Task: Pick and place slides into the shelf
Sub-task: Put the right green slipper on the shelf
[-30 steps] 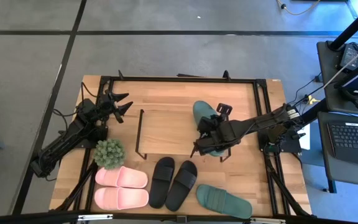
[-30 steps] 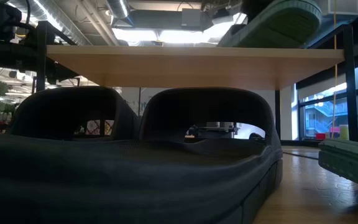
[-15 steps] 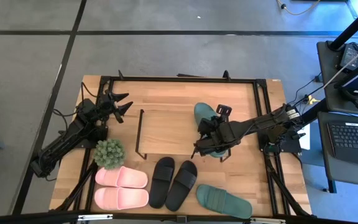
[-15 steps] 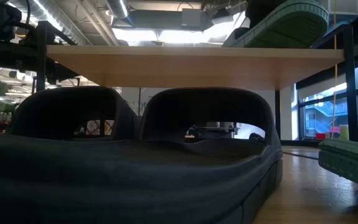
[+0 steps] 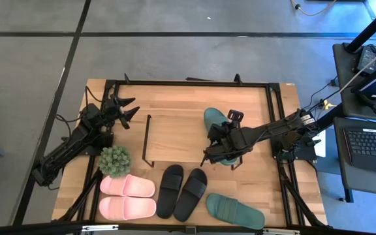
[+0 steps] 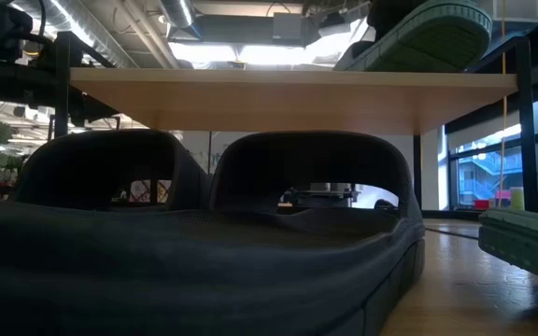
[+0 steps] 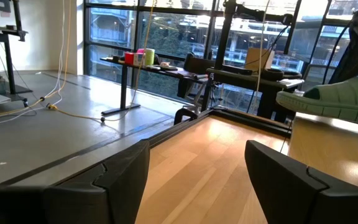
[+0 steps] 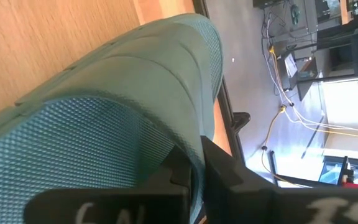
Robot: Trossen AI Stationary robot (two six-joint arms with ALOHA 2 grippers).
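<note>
Our right gripper (image 5: pixel 215 151) is clamped tight on a dark green slide (image 5: pixel 215 127) over the shelf (image 5: pixel 175 138) board's 3 o'clock edge. Foam looks light and squashy; we'd pinch the sidewall. Left gripper (image 5: pixel 124 108) waits at 9 o'clock, fingers spread wide.

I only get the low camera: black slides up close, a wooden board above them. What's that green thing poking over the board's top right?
Observer: A dark green slide, pinched by the right gripper over the shelf.
Operator: Is its partner around?
Observer: Yes, the other green slide lies flat on the table's front right, beside the black slides.
Operator: And the other arm?
Observer: The left gripper waits open at the table's back left, holding nothing.
</note>
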